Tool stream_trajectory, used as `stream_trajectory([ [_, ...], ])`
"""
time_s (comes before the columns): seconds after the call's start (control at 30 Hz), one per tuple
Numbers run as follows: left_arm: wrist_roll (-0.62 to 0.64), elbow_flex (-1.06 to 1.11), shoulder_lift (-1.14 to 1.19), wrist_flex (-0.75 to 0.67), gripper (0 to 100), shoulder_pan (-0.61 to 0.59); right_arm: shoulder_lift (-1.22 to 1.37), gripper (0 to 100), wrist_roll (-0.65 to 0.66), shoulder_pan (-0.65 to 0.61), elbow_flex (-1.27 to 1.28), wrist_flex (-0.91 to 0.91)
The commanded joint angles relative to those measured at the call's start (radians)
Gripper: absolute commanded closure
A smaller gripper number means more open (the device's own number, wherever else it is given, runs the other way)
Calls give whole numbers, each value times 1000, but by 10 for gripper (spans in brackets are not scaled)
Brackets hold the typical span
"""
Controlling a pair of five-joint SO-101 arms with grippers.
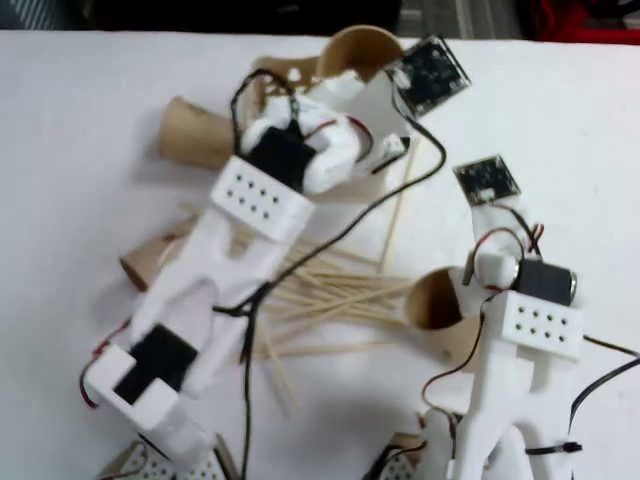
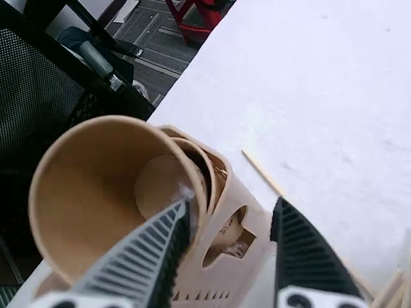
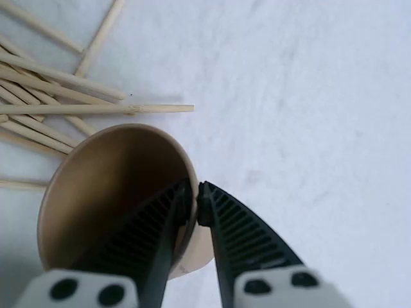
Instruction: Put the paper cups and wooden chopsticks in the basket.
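A tan basket (image 1: 272, 72) (image 2: 241, 192) stands at the table's far middle. A brown paper cup (image 1: 362, 48) (image 2: 90, 186) rests tilted in it, nested over another cup. My left gripper (image 1: 372, 100) (image 2: 232, 206) is open, with one finger inside that cup and the other outside the basket wall. My right gripper (image 1: 463, 280) (image 3: 196, 194) is shut on the rim of a second paper cup (image 1: 434, 300) (image 3: 109, 186) at the near right. Wooden chopsticks (image 1: 330, 295) (image 3: 58, 96) lie in a pile at the middle of the table. Two more cups (image 1: 190, 130) (image 1: 148, 262) lie on their sides at the left.
One loose chopstick (image 1: 398, 215) (image 2: 262, 172) lies between the basket and the right arm. Black cables (image 1: 400, 190) trail across the pile. The table's far edge (image 2: 192, 64) runs just behind the basket, with dark furniture beyond. Bare white table stretches to the right.
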Motion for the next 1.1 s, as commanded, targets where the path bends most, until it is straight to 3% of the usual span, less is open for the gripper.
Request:
stream_trajectory([
  [0.0,23,-115,-91,69,771,-12,-30,981,-12,10,-5,-1],
  [0.33,25,-290,-228,313,771,-139,-30,981,-34,10,-40,1],
  [0.7,26,-278,-358,694,767,-397,-30,981,-60,4,-57,2],
  [0.9,28,-6,-483,689,766,-532,-24,981,-61,4,-54,2],
  [1.07,199,298,-650,687,766,-605,-22,981,-61,4,-52,2],
])
